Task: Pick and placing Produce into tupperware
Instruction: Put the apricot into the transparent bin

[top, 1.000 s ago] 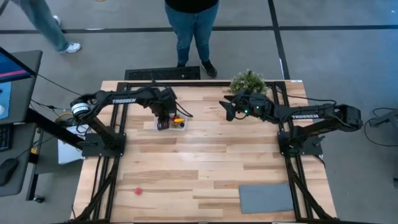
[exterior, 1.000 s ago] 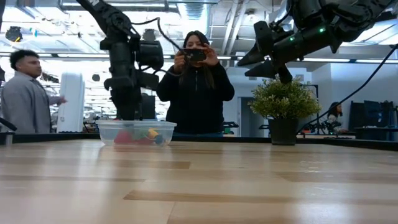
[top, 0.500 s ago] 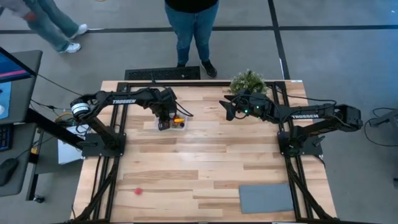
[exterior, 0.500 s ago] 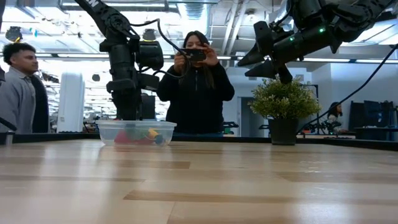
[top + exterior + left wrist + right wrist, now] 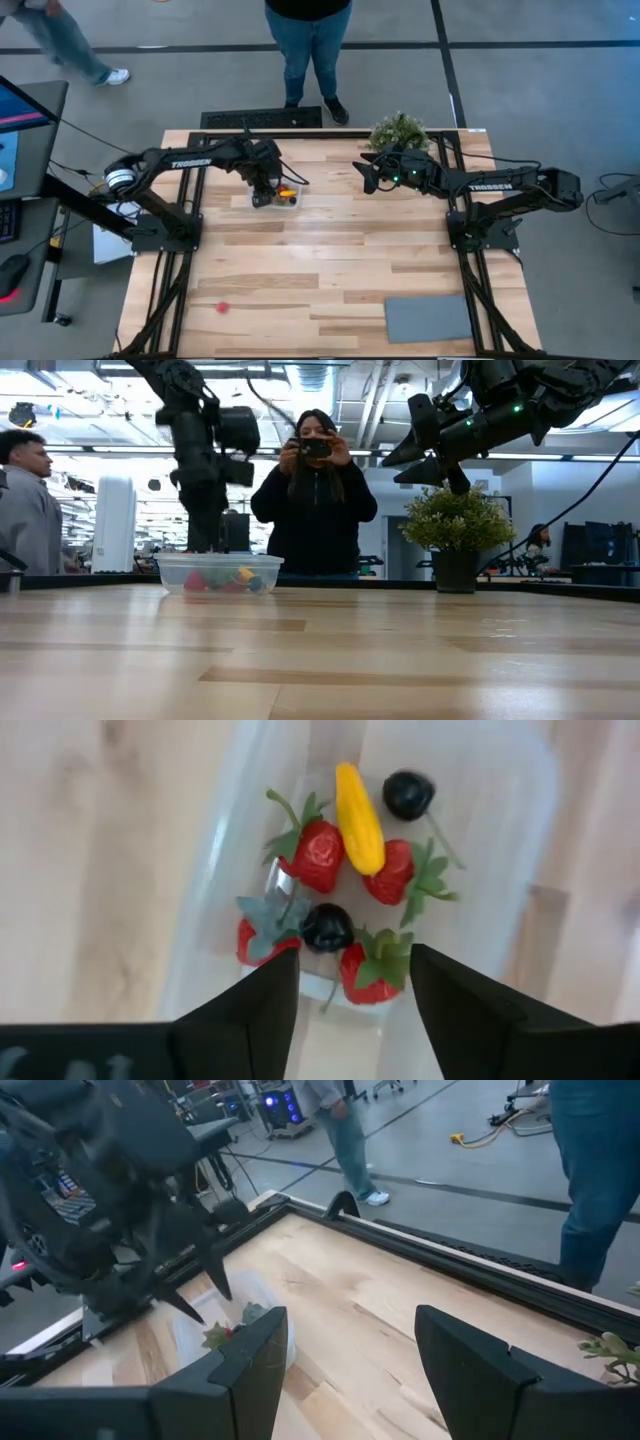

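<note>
High view: the tupperware [image 5: 283, 199] is seen on the bench [image 5: 320, 270] near the far edge, left of the middle, with yellow and red produce [image 5: 288, 193] visible inside it. The left gripper [image 5: 262, 193] is held over the box's left end. The right gripper [image 5: 366, 174] is raised near the far edge, just beside a bushy plant [image 5: 399, 130]. A lone red piece [image 5: 222, 308] lies near the near left corner, and a grey mat [image 5: 428, 319] lies by the near right corner.

Low view: the clear box is shown standing flat, with red, yellow and bluish pieces heaped inside. The left gripper hangs just above its rim; the right gripper is poised high, above the potted plant. A person [image 5: 314, 495] stands behind the bench, holding a phone.

Left wrist view: four red strawberries [image 5: 318, 854], one yellow elongated piece [image 5: 358, 817] and two dark berries [image 5: 327, 926] are gathered in the box. The left jaws are spread apart above them, holding nothing.

Right wrist view: the right jaws are spread wide and empty; the box and left gripper are seen farther off.
</note>
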